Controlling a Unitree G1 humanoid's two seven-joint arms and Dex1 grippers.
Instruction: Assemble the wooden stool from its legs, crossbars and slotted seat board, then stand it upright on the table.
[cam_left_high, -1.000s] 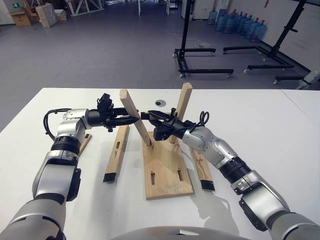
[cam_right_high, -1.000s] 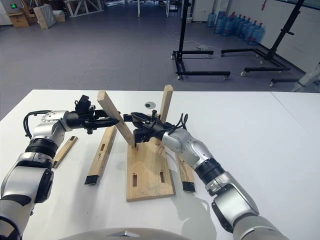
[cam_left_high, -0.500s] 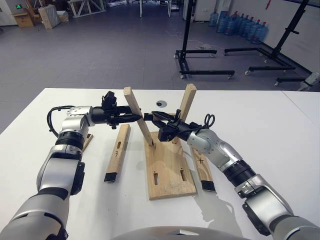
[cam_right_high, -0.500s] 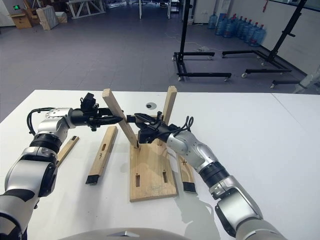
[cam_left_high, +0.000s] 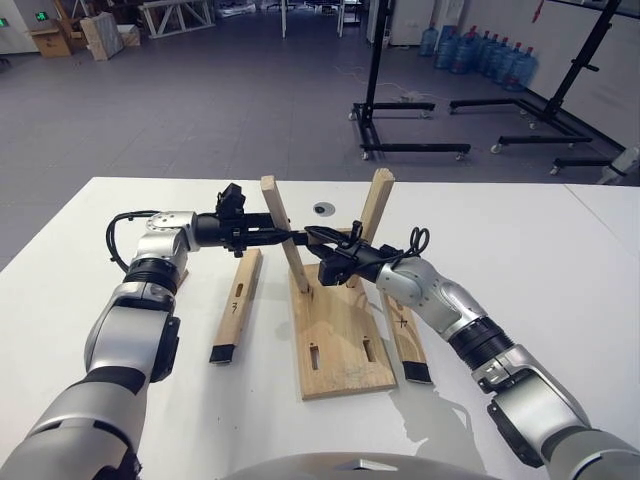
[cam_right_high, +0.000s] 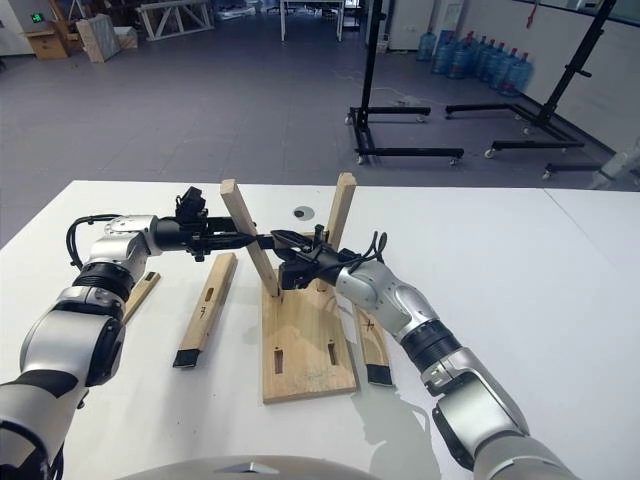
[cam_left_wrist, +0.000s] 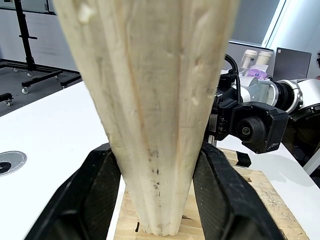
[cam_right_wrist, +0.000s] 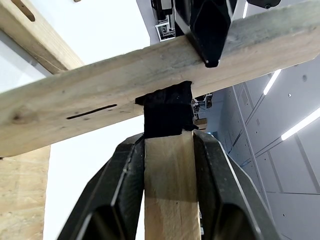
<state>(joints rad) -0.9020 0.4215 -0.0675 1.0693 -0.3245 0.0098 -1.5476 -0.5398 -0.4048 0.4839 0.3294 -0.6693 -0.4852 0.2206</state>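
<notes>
The left gripper (cam_left_high: 283, 238) squeezes a leaning leg (cam_left_high: 273, 205) that stands in the seat board (cam_left_high: 340, 345) on the table (cam_left_high: 520, 240). The right gripper (cam_right_wrist: 167, 142) pinches a crossbar (cam_right_wrist: 167, 200), its black end touching that leg (the joining step, I think). Next comes a straight, gentle push in.

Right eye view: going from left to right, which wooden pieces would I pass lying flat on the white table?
small wooden bar → loose leg → slotted seat board → second loose leg
</notes>
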